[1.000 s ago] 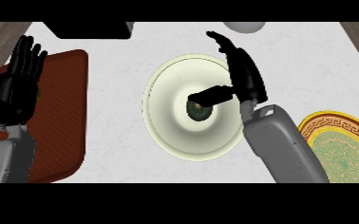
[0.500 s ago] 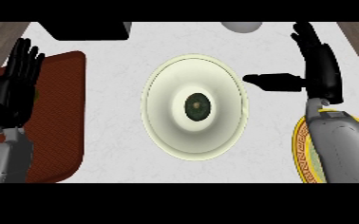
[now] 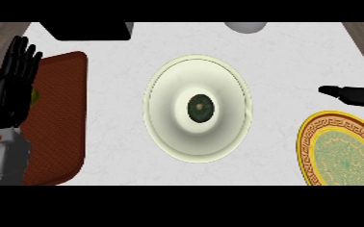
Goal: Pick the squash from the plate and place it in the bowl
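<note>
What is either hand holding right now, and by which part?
Nothing is held. The left hand rests open, the right hand is off the squash in the bowl.

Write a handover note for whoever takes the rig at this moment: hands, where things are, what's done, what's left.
Left hand: open, resting at the left edge over the brown mat, holding nothing.
Right hand: only a dark tip shows at the right edge above the plate; fingers cannot be judged.
Squash: lying in the middle of the bowl, no hand touching it.
Plate: nothing visible on the part in view.
Done: squash is in the bowl.
Left: nothing apparent.
</note>
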You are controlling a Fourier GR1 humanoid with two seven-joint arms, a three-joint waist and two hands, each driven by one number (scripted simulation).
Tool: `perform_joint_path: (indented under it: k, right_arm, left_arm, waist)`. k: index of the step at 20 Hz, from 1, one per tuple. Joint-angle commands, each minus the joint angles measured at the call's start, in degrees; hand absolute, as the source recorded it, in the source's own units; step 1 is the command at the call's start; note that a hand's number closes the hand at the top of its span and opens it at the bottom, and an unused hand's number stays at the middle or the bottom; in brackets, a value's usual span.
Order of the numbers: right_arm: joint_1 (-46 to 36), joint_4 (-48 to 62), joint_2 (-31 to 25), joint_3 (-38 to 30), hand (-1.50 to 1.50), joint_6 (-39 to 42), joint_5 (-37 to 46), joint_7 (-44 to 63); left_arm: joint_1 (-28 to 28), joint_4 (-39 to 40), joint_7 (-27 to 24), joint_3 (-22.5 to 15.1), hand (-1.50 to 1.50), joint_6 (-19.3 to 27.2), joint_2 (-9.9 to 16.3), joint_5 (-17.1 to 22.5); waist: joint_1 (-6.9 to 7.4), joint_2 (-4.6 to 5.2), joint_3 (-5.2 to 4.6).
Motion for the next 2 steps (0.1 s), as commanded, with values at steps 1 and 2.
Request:
perform_joint_path:
  k: [1,2]
  right_arm:
    - [3.45,4.54,-4.95,-6.74,-1.50,7.76,-6.22,-6.35]
    - [3.27,7.03,-5.55,-7.17,-1.50,9.42,-6.84,-7.20]
  left_arm:
    - [-1.57,0.51,1.75,-0.16,0.00,0.67,0.26,-0.51]
    - [1.73,0.16,-2.16,-0.80,0.00,0.97,-2.19,-0.93]
  waist:
    - [-0.01,0.01,0.00]
    - [0.21,0.02,-0.01]
